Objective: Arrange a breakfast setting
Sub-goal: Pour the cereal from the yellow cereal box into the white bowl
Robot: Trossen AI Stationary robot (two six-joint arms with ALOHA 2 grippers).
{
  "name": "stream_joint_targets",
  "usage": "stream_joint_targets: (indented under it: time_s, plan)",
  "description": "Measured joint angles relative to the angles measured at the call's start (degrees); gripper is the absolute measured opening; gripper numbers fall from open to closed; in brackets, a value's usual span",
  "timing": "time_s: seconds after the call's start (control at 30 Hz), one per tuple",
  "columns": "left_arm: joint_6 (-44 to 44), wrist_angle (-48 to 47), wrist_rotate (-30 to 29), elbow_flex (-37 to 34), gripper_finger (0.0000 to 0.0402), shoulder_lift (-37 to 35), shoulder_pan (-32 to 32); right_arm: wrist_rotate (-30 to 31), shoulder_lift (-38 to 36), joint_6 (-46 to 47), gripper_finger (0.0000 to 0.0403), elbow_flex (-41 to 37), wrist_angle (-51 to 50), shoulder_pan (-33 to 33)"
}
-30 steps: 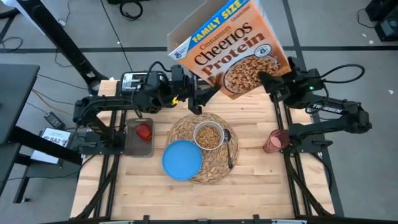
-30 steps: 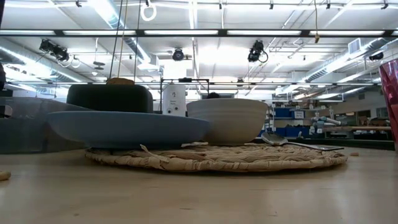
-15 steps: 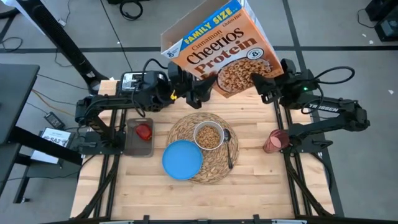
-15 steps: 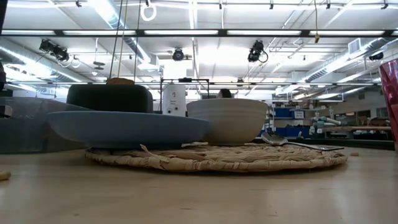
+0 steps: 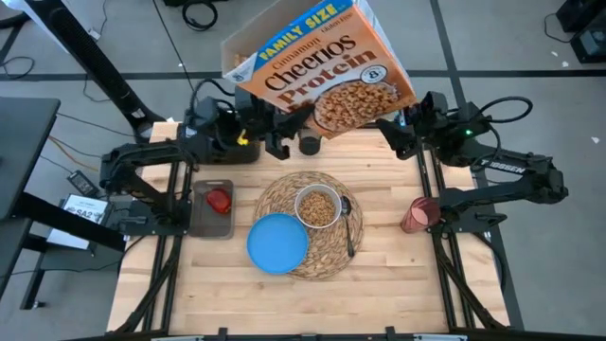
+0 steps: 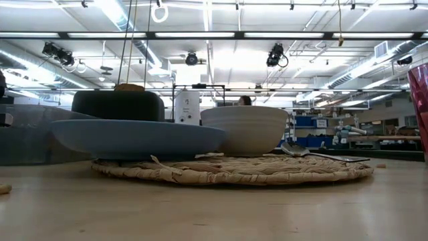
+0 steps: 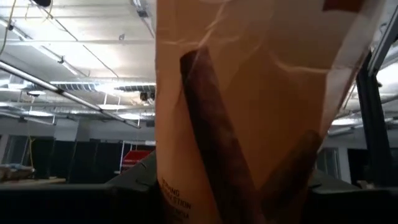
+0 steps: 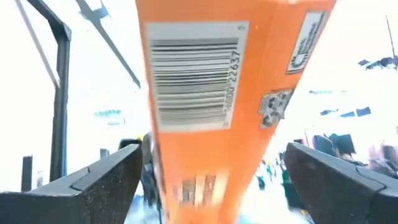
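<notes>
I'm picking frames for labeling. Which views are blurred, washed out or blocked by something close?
Right wrist view: cereal box fills the middle, lower print blurred, background blown white. Left wrist view: box dim, backlit. Low view: ceiling lights glare, blue plate looms large. High view: evenly lit.

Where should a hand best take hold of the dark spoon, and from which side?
Grip the spoon at mid-handle, coming straight down from above. It lies flat on the placemat beside the bowl; the handle runs away from the bowl, so there is probably more room for fingers there.
</notes>
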Motion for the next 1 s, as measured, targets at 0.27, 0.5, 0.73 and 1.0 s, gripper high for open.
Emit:
stream_joint_targets:
  time_s: [0.27,0.5,0.73,1.0]
  plan:
    - [5.75,-19.02,-9.71,0.09,0.0187,-7.67,1.95,1.89,-7.77,-2.63,0.0392,0.0,-15.7,1.17]
    - [7.51,-26.56,-17.34,-0.02,0.0186,-7.1,1.77,7.76,-12.51,-5.37,0.0392,0.0,-20.19,3.9]
    - [8.03,-30.08,-17.04,0.11,0.0186,-3.74,1.97,10.73,-13.22,-6.2,0.0392,0.0,-21.39,5.37]
    - [3.25,-27.6,-15.35,0.09,0.0186,7.43,5.4,12.37,-13.27,-6.57,0.0392,0.0,-21.02,7.87]
